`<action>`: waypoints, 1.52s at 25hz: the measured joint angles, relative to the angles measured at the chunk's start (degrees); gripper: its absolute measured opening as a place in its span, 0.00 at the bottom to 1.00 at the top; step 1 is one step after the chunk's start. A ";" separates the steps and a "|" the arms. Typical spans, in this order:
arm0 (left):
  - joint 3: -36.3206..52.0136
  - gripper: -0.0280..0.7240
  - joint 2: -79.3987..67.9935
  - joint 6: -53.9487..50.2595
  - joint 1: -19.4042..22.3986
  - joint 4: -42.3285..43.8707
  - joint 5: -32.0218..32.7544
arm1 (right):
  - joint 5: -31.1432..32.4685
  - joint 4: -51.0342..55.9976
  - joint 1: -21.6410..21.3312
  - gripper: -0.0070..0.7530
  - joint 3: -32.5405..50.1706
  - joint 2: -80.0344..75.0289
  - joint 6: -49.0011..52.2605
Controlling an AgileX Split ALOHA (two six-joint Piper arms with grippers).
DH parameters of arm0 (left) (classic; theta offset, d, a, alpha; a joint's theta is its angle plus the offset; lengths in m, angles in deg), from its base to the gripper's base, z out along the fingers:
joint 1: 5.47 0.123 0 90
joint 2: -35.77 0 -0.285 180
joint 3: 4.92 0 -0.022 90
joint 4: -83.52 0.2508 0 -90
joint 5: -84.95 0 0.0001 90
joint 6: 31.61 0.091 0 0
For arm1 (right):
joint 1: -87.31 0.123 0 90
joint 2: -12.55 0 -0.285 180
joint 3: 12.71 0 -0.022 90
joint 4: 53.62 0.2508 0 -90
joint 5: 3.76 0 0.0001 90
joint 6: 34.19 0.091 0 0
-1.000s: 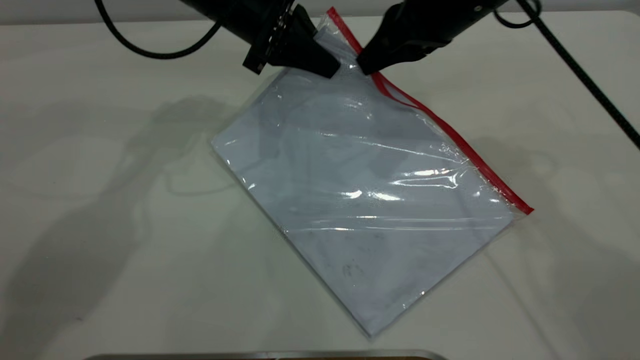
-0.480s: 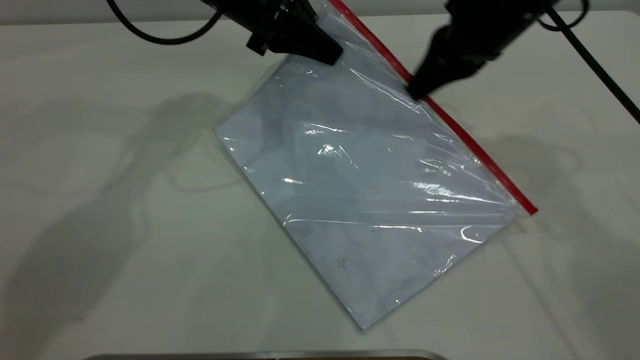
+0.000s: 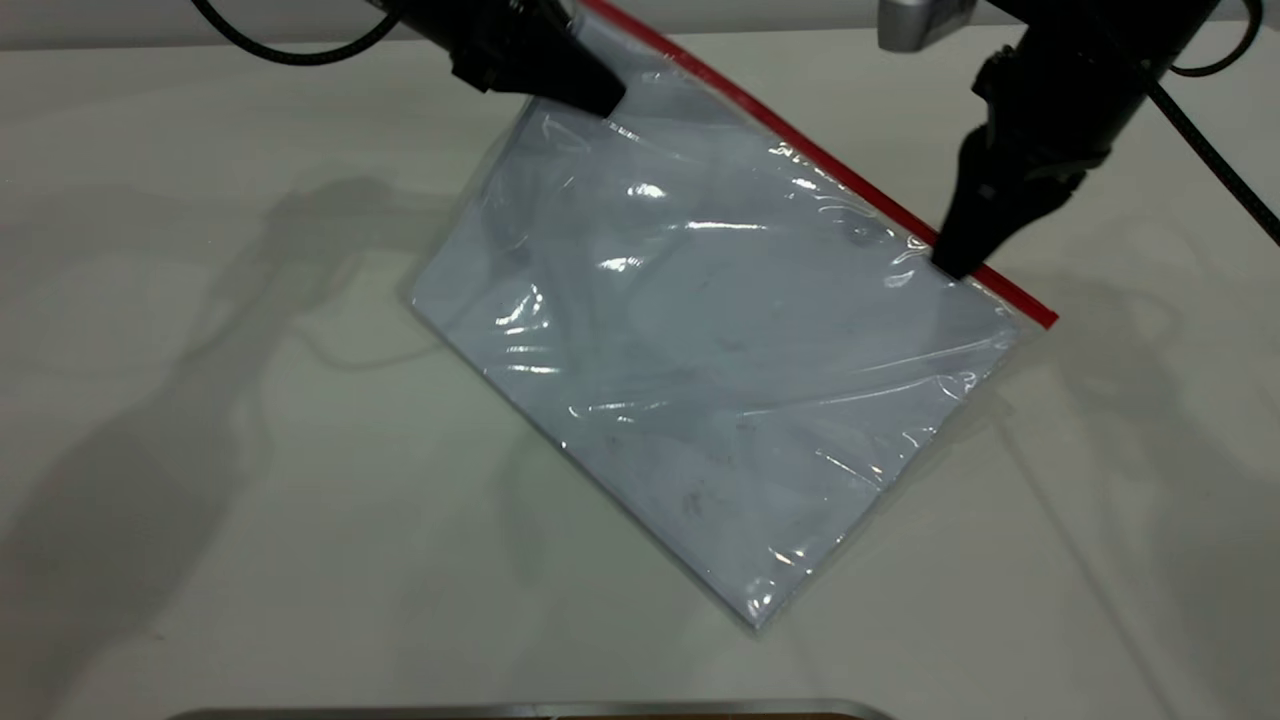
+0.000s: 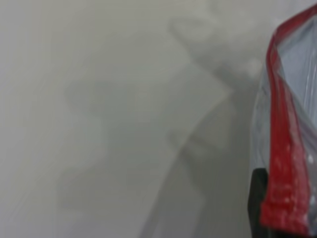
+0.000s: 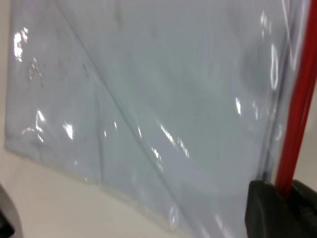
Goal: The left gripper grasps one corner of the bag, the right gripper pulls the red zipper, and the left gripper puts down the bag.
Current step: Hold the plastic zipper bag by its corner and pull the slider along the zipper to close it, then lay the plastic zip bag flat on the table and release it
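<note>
Black and rounded in its housing, with a thick braided cable trailing off behind it, the right gripper (image 3: 957,262) is sitting clamped on the thin red zipper strip (image 3: 800,145) close to that strip's far-right end, its fingertips pinching together around the red edge, as the right wrist view also shows (image 5: 277,210). A second ago it was pinching the same strip up near the left gripper, and half a second ago it was about midway along, so it has been sliding steadily down the edge and is now nearing the end of the run; the pull looks almost finished, though whether the closure is sealed or opened behind it cannot be told. Across from it, the black angular wedge-fingered left gripper (image 3: 585,92) is staying clamped on the upper corner of the bag (image 3: 600,30) where the red strip ends, holding that corner raised; it has drifted slightly leftward over the same second. Between the two, the large flat clear-plastic bag (image 3: 720,370), bluish-white and smudged, is hanging stretched along its red edge, with its lower plain corner resting on the pale table (image 3: 200,500), and it has swung so the red edge is lying flatter than before. Judging from this, only a short stretch of zipper is remaining before the left gripper can lower the bag.
</note>
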 joint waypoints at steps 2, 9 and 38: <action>0.00 0.11 0.00 -2.31 0.05 2.79 -0.84 | 2.34 -3.02 0.00 0.07 0.00 0.00 3.40; -0.04 0.11 0.00 -5.86 -0.05 6.51 -1.24 | 5.70 -8.20 0.01 0.08 0.00 0.00 12.75; -13.14 0.91 0.16 -40.07 0.55 29.00 -6.54 | -1.09 -6.95 -0.24 0.78 -12.41 4.13 14.32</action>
